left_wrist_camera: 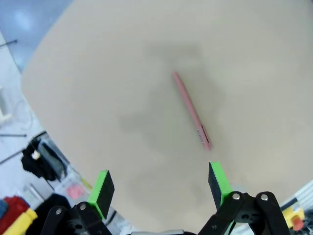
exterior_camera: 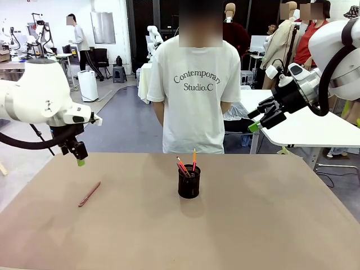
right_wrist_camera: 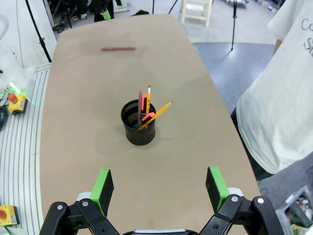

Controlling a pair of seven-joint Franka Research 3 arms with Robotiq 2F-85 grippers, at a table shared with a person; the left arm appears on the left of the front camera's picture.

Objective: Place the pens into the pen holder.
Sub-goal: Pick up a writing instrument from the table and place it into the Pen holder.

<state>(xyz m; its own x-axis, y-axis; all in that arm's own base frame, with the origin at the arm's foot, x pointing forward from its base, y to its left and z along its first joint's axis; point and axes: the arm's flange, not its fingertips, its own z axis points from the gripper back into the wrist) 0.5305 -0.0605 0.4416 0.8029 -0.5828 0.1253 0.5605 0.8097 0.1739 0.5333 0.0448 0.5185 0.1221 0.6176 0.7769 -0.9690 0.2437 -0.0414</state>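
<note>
The table [exterior_camera: 264, 225] is shared with a person [exterior_camera: 194, 90] standing at its far edge; the right gripper [exterior_camera: 256, 121] is held high, jaws spread and empty; the left gripper [left_wrist_camera: 160, 188] is poised, spread and empty, above the loose pen [left_wrist_camera: 190, 110] lying flat at the left; the pen holder [exterior_camera: 189, 183], mid-table, is stocked with pens [exterior_camera: 187, 164]; the last pickup is still to be made; a descent and a closing across the slim barrel are called for; nothing is seen in the way.

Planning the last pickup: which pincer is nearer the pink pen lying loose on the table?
Left. The left pincer hangs open above the pen; the right pincer is raised far across the table, beyond the pen holder.
</note>
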